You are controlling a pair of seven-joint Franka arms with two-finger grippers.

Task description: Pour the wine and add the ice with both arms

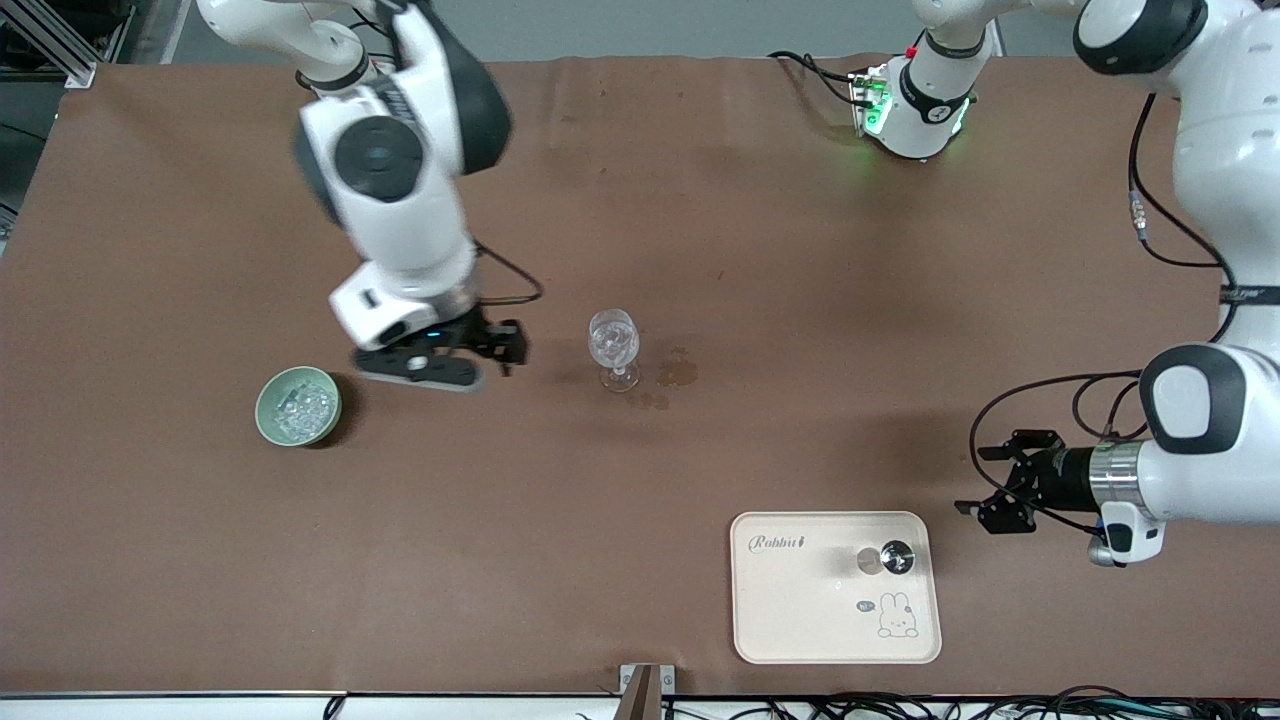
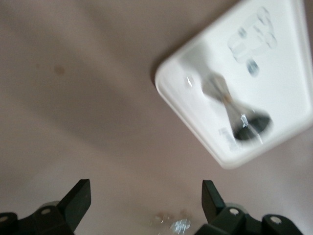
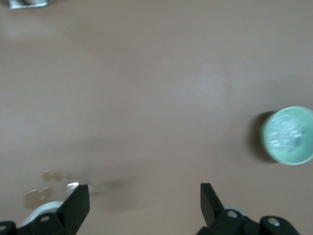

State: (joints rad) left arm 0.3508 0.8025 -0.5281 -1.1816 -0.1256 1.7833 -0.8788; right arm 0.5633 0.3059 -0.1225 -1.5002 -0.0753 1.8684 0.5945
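A pale green bowl [image 1: 270,400] [image 3: 288,135] holds the ice [image 1: 303,408], small glinting clear lumps. A clear stemmed glass [image 1: 613,345] [image 2: 181,226] stands mid-table with glinting clear bits in its bowl. My right gripper [image 1: 512,350] [image 3: 145,196] hangs open and empty over the cloth between bowl and glass. My left gripper [image 1: 972,480] [image 2: 145,196] is open and empty, well above the cloth beside the tray, toward the left arm's end. The wine is out of view. Both arms reach in from the bases.
A cream tray [image 1: 800,610] [image 2: 195,63] with a rabbit print lies near the front edge and carries a small shiny dark-topped vessel [image 1: 897,557] [image 2: 244,122]. Brownish stains [image 1: 680,372] mark the brown cloth beside the glass. Black cables trail from both wrists.
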